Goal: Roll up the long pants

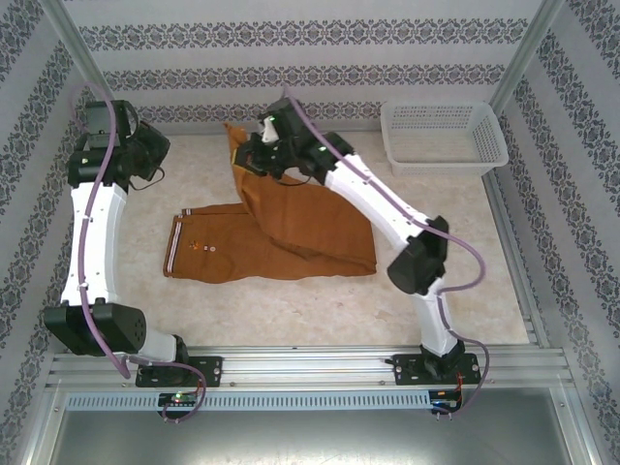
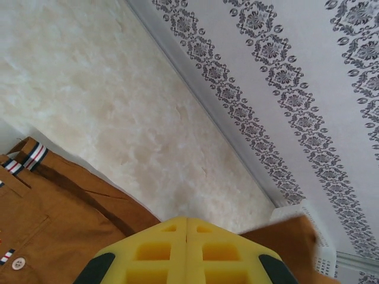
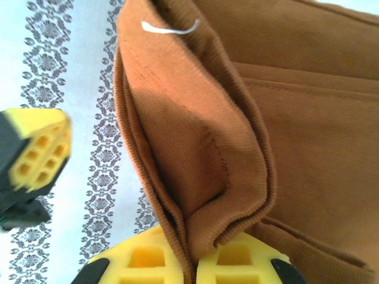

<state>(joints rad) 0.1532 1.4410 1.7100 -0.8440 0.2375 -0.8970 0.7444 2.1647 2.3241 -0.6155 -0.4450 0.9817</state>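
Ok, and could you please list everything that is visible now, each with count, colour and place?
pants: one, rust-brown, spread on the middle of the table, one leg end lifted at the far side
basket: one, white, far right corner of the table
table: one, pale marbled, under the pants and basket
walls: white with grey patterned stripes, around the table
left gripper: one, yellow fingers pressed together, far left, beside the pants
right gripper: one, yellow fingers shut on the lifted leg end of the pants, far middle
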